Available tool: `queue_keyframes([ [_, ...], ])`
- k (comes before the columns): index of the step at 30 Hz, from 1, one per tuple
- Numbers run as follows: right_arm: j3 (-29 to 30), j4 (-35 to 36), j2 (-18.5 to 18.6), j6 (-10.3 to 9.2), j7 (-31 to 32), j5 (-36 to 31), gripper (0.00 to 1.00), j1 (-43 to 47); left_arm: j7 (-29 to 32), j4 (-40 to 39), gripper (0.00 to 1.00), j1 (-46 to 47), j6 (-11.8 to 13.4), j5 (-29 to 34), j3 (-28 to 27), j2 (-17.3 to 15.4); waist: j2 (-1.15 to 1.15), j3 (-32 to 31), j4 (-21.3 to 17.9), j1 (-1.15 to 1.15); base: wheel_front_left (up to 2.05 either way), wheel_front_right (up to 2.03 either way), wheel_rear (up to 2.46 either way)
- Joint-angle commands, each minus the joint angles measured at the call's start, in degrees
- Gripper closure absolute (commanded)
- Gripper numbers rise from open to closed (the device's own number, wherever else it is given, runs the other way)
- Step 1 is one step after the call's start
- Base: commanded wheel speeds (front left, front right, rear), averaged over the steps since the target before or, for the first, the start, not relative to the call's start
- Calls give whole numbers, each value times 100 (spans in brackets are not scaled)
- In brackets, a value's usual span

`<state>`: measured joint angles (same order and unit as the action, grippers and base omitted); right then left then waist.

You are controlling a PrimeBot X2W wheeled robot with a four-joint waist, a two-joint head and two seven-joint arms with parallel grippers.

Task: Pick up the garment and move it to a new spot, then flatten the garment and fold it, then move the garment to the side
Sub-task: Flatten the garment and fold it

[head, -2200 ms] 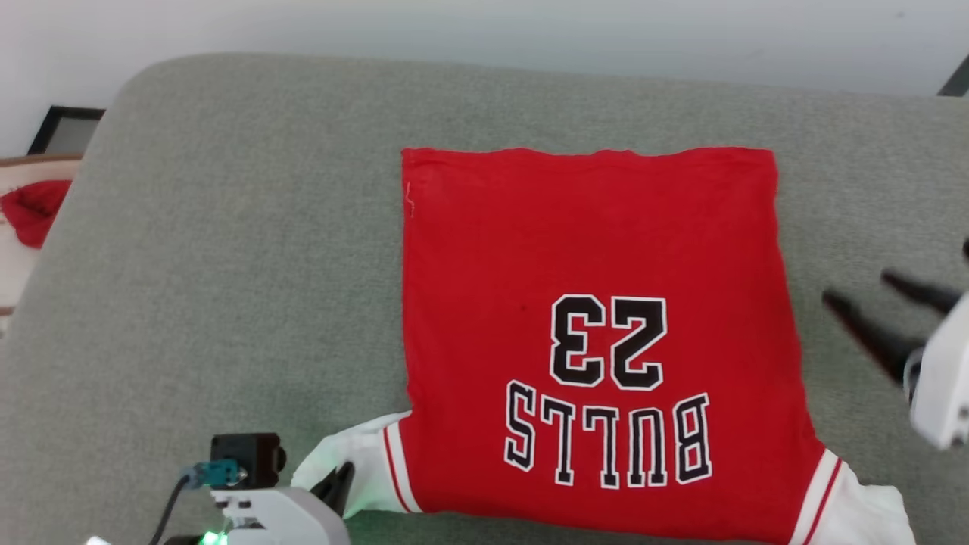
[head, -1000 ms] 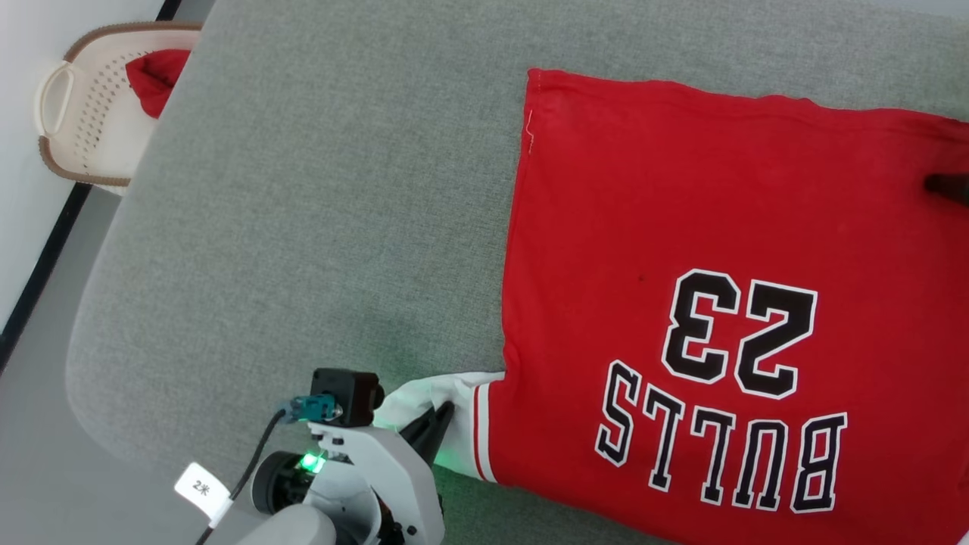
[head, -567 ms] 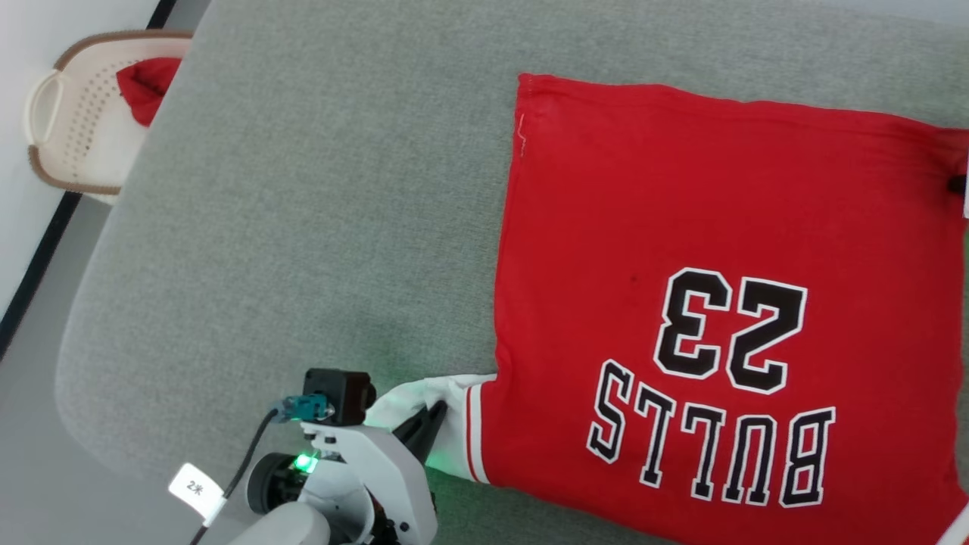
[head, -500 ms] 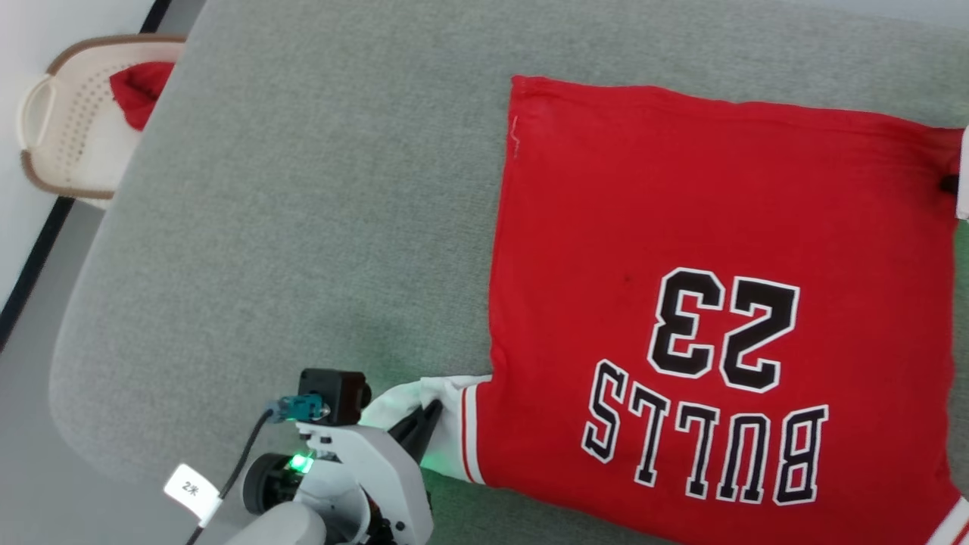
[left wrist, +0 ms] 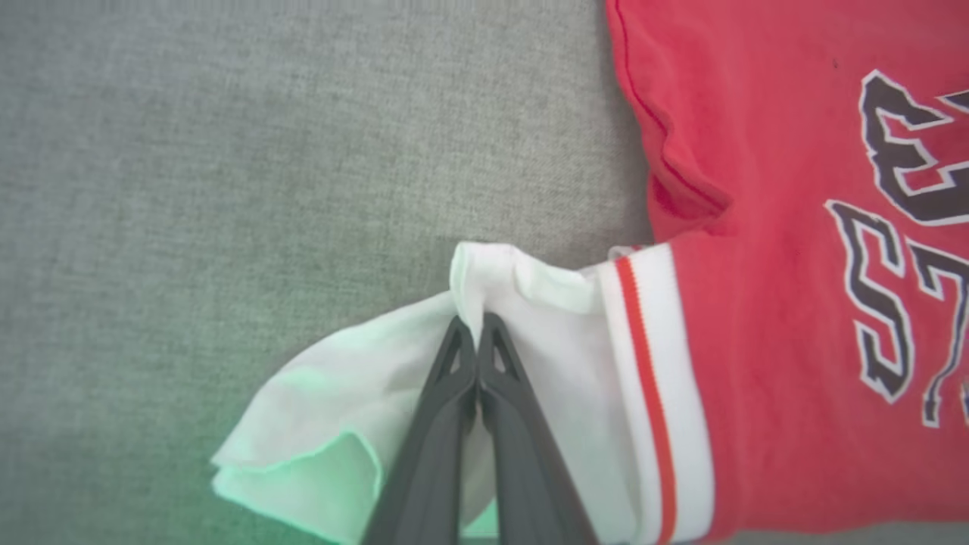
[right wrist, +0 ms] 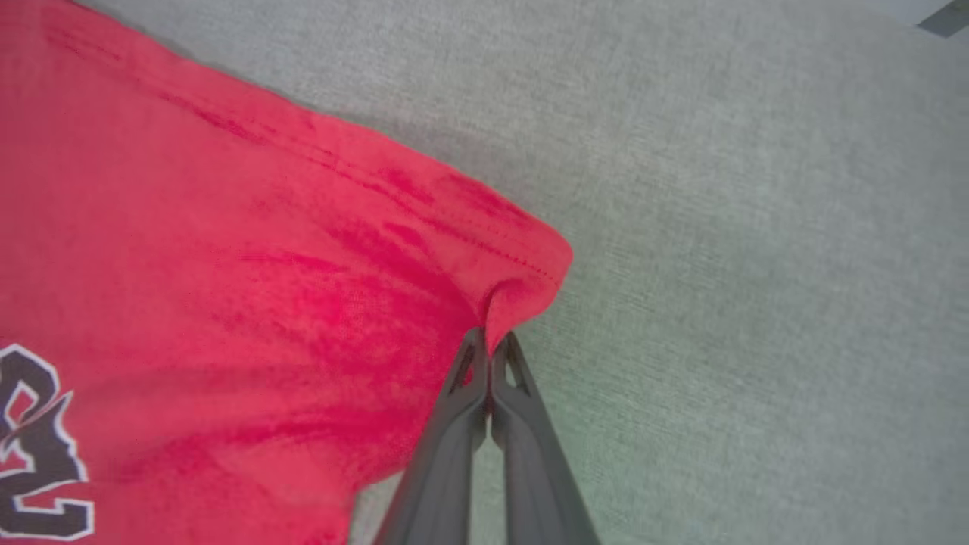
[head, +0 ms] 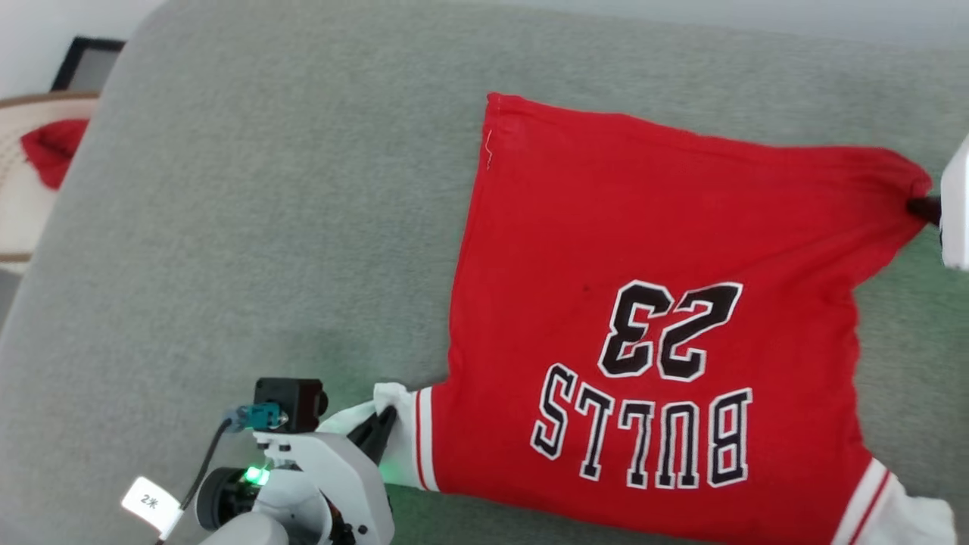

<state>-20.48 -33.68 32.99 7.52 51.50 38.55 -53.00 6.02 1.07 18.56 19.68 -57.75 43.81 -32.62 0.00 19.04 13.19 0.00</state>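
The small red jersey shirt (head: 643,303) with white sleeves and black "BULLS" lettering lay spread on the grey fabric cushion (head: 265,227). The left gripper (left wrist: 477,333) pinched its white sleeve (left wrist: 363,424), the right gripper (right wrist: 490,341) a red hem corner (right wrist: 530,265), seemingly lifted. Folding and moving aside were not yet done.

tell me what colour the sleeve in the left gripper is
White, with a red-striped band; the sleeve shows best in the left wrist view.
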Motion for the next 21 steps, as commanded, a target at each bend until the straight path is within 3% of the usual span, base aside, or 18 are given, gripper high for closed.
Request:
queue_keyframes([
  [1, 8, 337, 149, -6, 6, 117, 100, 324, 12, -51, 100, -84, 55, -16, -25, -62, 0, -191, -300, 0, 0, 0, 0],
  [12, 700, 1944, 452, -6, 12, 484, 100, 2176, 113, -293, 100, -206, 213, 0, -57, -301, 0, -402, -745, 0, 0, 0, 0],
  [21, 1988, 2983, -103, -6, 97, 246, 100, 4166, 197, -453, 100, -223, 293, 13, -22, -379, 0, -477, -864, 0, 0, 0, 0],
])
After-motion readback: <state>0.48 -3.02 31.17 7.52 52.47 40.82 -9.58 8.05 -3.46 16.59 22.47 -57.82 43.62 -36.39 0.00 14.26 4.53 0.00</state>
